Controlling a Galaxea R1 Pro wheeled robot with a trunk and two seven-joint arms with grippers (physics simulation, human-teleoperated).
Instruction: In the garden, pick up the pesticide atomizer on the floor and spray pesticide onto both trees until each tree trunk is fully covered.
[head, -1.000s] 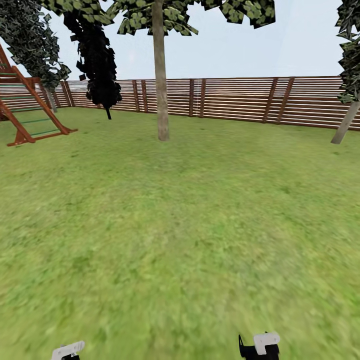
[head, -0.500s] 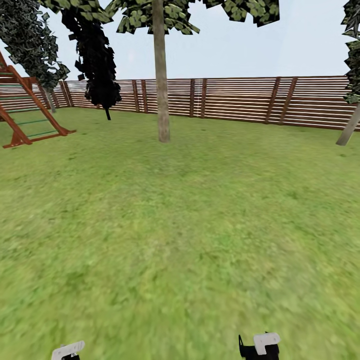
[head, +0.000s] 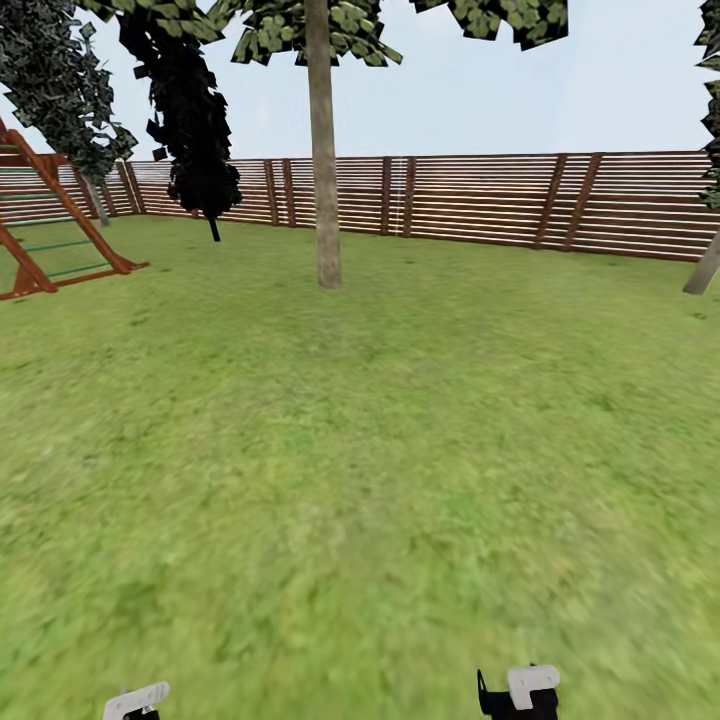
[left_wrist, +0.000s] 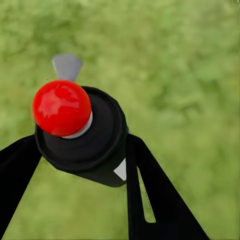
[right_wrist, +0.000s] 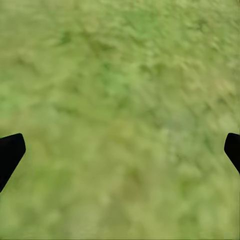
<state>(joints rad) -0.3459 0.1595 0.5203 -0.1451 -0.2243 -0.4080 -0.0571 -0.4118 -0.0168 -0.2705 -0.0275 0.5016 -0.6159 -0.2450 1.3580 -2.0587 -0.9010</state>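
Note:
The pesticide atomizer (left_wrist: 80, 130), a dark bottle with a red ball top, sits between the black fingers of my left gripper (left_wrist: 80, 146), which is shut on it above grass. In the head view a white part of the left gripper (head: 135, 702) shows at the bottom edge. My right gripper (right_wrist: 120, 150) is open, with nothing but grass between its fingertips; it also appears low in the head view (head: 520, 690). One tree trunk (head: 325, 180) rises straight ahead across the garden lawn (head: 360, 450). A second tree's trunk (head: 704, 272) leans at the right edge.
A brown slat fence (head: 480, 200) bounds the lawn at the back. A red-brown wooden play frame (head: 50, 230) stands at the far left. A dark columnar tree (head: 195, 130) stands by the fence, left of the middle trunk.
The whole head view has shifted: the middle trunk looks slightly nearer, and the right tree and the play frame have slid toward the picture's edges. Both grippers keep their places.

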